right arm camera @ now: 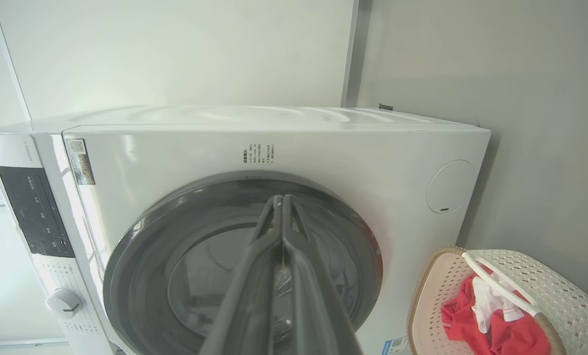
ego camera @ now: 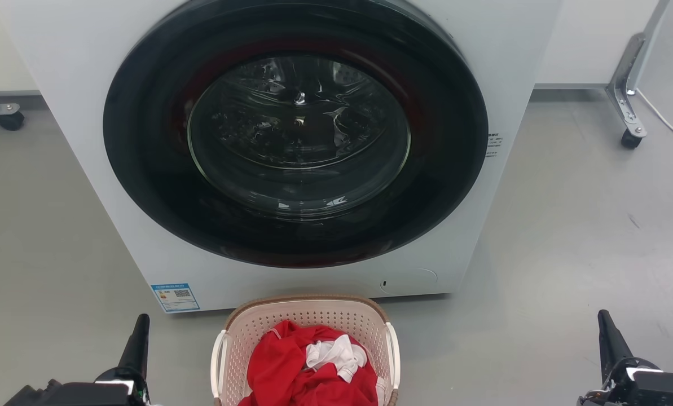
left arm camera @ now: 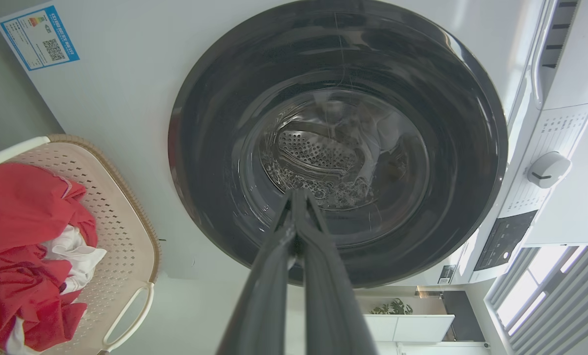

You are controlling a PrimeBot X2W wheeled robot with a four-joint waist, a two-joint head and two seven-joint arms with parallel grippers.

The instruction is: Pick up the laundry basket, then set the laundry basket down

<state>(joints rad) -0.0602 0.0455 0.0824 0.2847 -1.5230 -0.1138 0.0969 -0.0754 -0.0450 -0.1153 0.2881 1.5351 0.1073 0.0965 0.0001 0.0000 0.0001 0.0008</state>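
The laundry basket [ego camera: 336, 318] is cream plastic with perforated walls, a brown woven rim and white side handles. It stands on the floor right in front of the washer, at the bottom middle of the head view, holding red and white clothes. My left gripper [ego camera: 142, 322] is low at the left, well apart from the basket's left handle [ego camera: 218, 361], fingers shut together and holding nothing. My right gripper [ego camera: 603, 318] is far off at the lower right, also shut and holding nothing. The basket [left arm camera: 126, 217] lies left in the left wrist view, where the left gripper [left arm camera: 297, 193] shows closed. The right wrist view has the basket [right arm camera: 545, 281] at lower right and the closed right gripper [right arm camera: 280, 198].
A white front-loading washer [ego camera: 88, 84] with a dark round door [ego camera: 297, 129], closed, rises just behind the basket. Grey floor [ego camera: 567, 237] spreads on both sides. A metal leg on a caster [ego camera: 629, 138] stands at the far right, another caster [ego camera: 10, 119] at the far left.
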